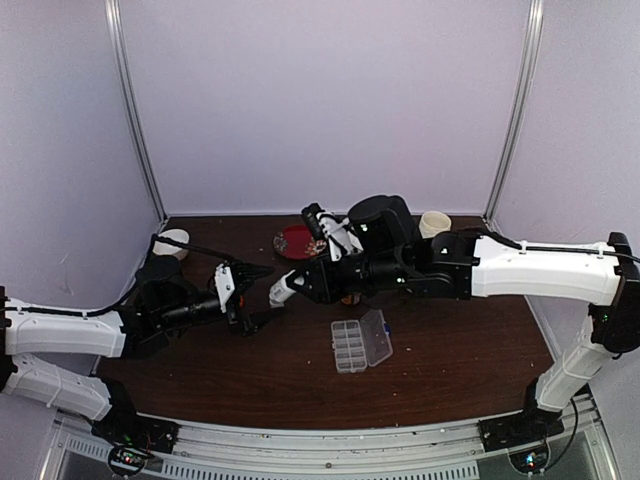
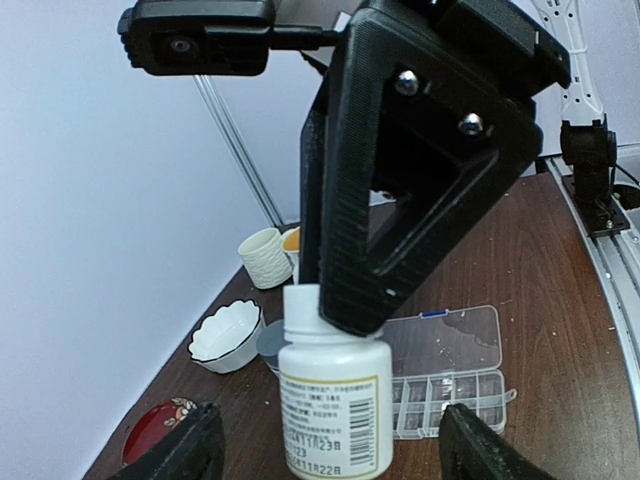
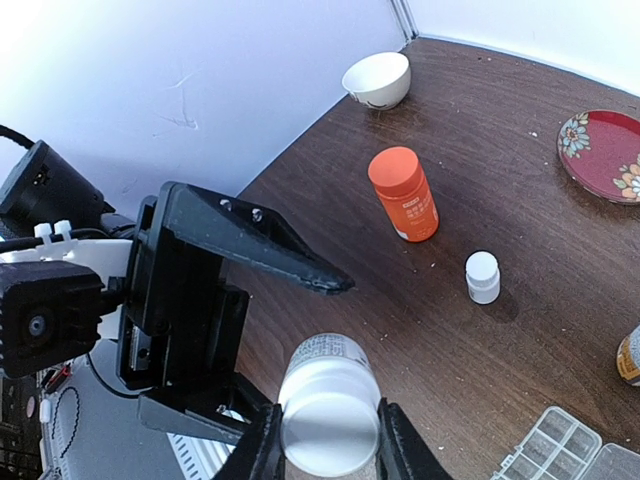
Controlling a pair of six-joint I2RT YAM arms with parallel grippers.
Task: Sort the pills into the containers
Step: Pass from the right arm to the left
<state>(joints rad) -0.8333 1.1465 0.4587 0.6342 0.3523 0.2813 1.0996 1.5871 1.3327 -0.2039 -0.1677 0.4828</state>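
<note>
The right gripper (image 3: 328, 435) was closed on the cap of the white bottle (image 2: 333, 400). The bottle was held tilted inside the wide-open left gripper (image 2: 335, 445). The organizer box (image 1: 360, 345) lay open, right of the bottle; no pills were visible.

clear organizer (image 1: 348, 347), compartmented, lid (image 1: 377, 336) open (lying flat)

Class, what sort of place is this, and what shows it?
Probably a robotics lab test cell: two white-and-black robot arms mounted at a dark brown wooden table, plain pale enclosure walls, a clear plastic organizer box.
</note>
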